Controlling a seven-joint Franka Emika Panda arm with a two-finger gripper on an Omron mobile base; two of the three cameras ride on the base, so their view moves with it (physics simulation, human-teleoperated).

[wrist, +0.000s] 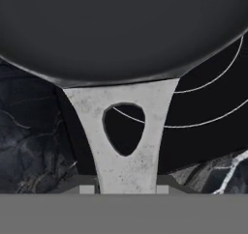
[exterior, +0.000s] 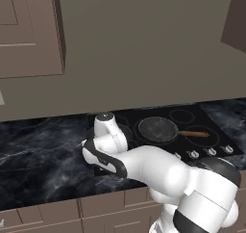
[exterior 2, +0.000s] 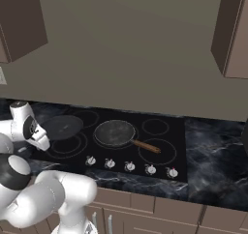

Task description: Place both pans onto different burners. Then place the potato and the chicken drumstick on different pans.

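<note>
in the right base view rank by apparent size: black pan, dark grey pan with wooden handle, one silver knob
1. Dark grey round pan with long brown wooden handle
2. Black round pan, partly hidden by the arm and tilted, so its place behind the first is unsure
3. Small silver knob, clearly smallest

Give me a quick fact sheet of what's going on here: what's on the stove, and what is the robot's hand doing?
black pan: over the cooktop's left burners, held by its grey handle
gripper: shut on that handle
wooden-handled pan: sitting on a middle burner, handle pointing right
cooktop: black glass, ring burners, silver knobs along the front
counter: dark marble either side
</note>
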